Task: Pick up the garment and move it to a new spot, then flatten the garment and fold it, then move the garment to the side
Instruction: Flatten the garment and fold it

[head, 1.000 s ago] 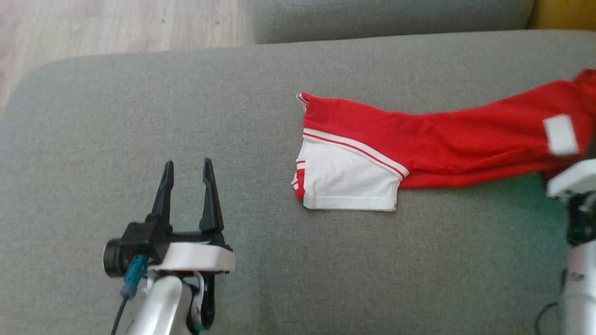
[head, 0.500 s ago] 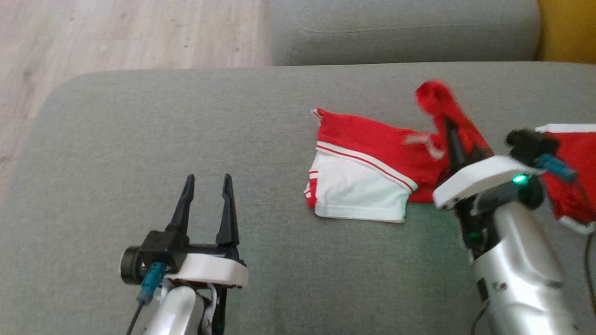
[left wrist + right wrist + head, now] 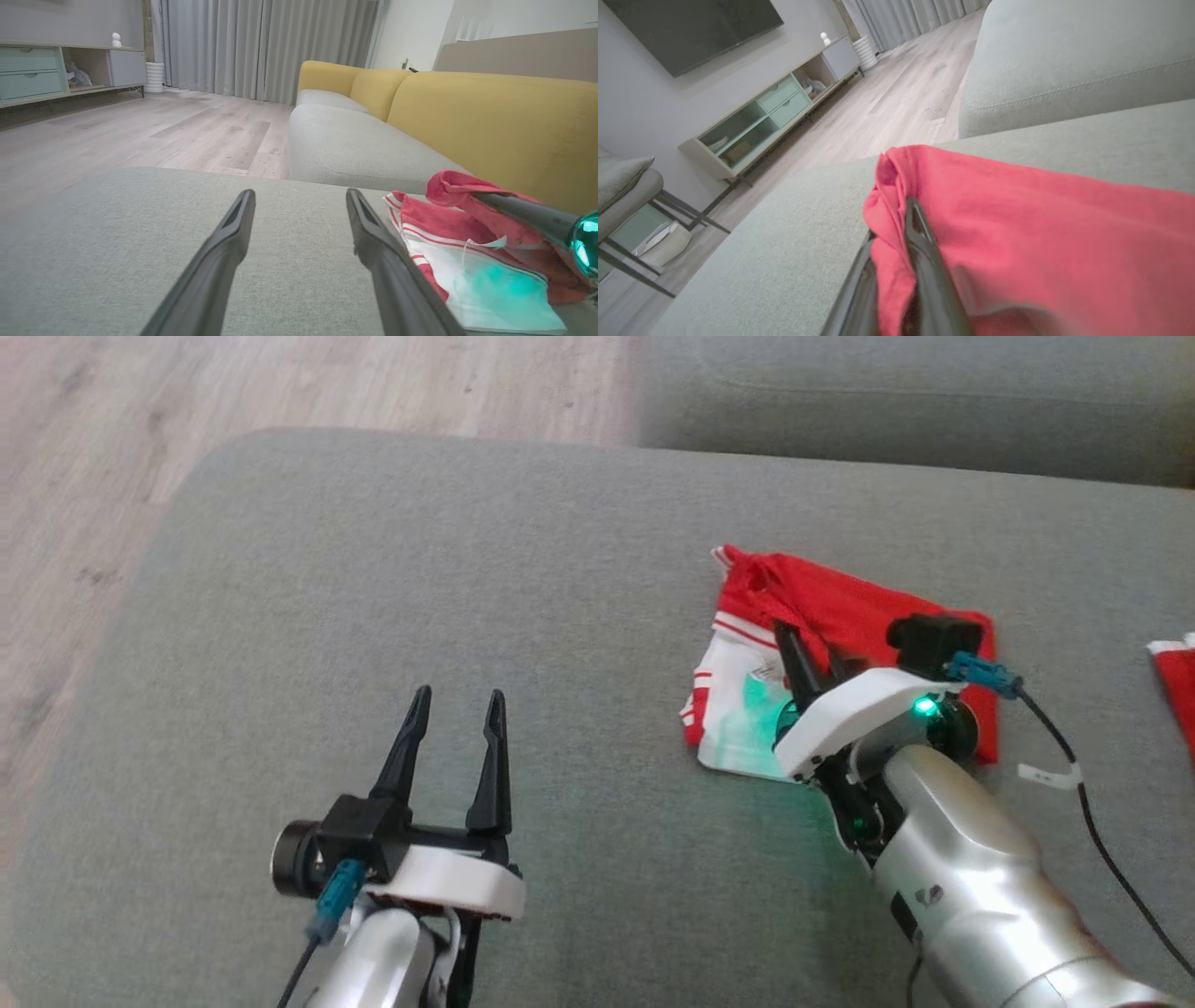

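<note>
Evidently mid-fold, by my reading; right gripper point(image 3: 803, 649) pressed together on a bunch of red cloth, the pinched edge gathered into a small ridge around the dark fingers in the right wrist view; it holds that edge low over the garment point(image 3: 868, 602), which I take as carrying one end across onto the other to halve the length. Garment lies on the grey cushion point(image 3: 373, 569), toward the robot's right, well apart from the left gripper point(image 3: 459, 695); that one hovers with fingers spread, nothing between them, pointing out over bare upholstery; probably parked clear so it neither drags nor pins the cloth.

Materials: garment a soft matt red fabric with a white panel point(image 3: 733, 691) bordered by thin red and white stripes; limp, wrinkling where lifted; the lower layer lies fairly flat, corners roughly square; wrist lamp tints the white green. Cushion a coarse grey weave, rounded corners, firm-looking; likely enough texture to hold thin fabric in place. Pale plank floor point(image 3: 280, 383) beyond. A red and white piece point(image 3: 1178, 686) shows at the right edge; cannot tell whether it belongs to the same garment.
</note>
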